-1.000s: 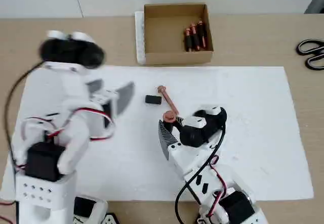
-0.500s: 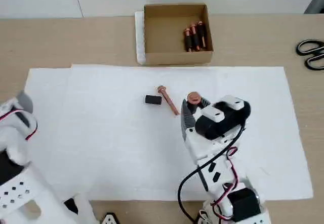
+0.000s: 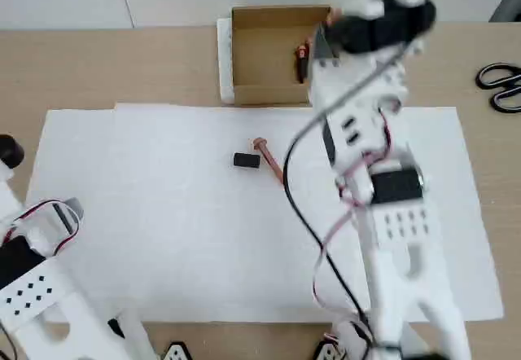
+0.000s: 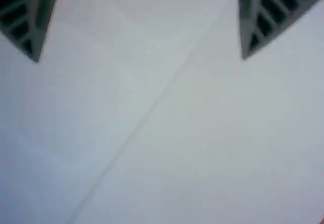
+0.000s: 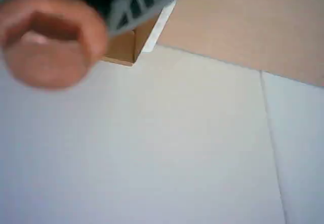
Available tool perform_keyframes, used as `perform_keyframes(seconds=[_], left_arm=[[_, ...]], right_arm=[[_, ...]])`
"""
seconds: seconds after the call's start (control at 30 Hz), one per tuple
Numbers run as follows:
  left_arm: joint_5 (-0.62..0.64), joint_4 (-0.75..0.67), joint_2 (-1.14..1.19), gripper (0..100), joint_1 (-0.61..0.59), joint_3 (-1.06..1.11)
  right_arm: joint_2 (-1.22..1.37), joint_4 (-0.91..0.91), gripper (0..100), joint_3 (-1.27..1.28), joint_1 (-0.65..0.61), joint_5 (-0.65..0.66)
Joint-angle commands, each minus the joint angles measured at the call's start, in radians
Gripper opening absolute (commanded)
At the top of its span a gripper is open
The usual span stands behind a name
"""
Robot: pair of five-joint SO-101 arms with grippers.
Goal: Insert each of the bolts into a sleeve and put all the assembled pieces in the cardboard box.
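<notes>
The cardboard box [image 3: 267, 83] stands at the back of the table, and assembled pieces [image 3: 302, 57] lie in its right half, partly hidden by my right arm. My right gripper [image 3: 320, 41] hangs over the box's right side, shut on an assembled bolt whose copper head [image 5: 48, 44] is close to the camera beside a ribbed finger [image 5: 147, 1]; a box corner [image 5: 121, 49] lies below it. A loose copper bolt [image 3: 269, 161] and a black sleeve [image 3: 246, 160] lie side by side on the white paper [image 3: 163, 213]. My left gripper [image 4: 139, 56] is open over bare paper.
Black scissors [image 3: 498, 83] lie on the wooden table at the far right. My left arm's base [image 3: 32, 270] sits at the lower left corner. The right arm [image 3: 383, 181] stretches from the front edge up across the paper's right part.
My right arm swung from the middle of the paper up to the box, carrying the assembled bolt. My left arm pulled back from mid-paper to the lower left.
</notes>
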Motion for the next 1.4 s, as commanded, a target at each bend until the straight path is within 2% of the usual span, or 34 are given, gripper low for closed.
perform_keyframes(seconds=[0.0,0.4,0.67,0.83,1.13,1.37], left_arm=[[-0.005,-0.025,-0.003,24,0.0,-0.001],[0.002,-0.02,-0.003,24,0.002,0.001],[0.002,-0.021,-0.003,24,0.002,0.001],[0.002,-0.023,-0.003,24,0.003,0.002],[0.002,-0.08,-0.003,24,0.003,0.085],[0.002,-0.08,-0.005,24,0.003,0.082]], right_arm=[[0.286,-0.099,0.4,-0.232,-0.002,0.002],[0.995,-0.274,0.4,-0.671,-0.004,0.002],[1.308,-0.302,0.8,-0.914,-0.004,0.002],[1.412,-0.294,0.9,-1.023,-0.012,0.003],[1.448,-0.265,1.0,-1.045,-0.025,0.003],[1.445,-0.199,15.0,-1.045,-0.038,0.002]])
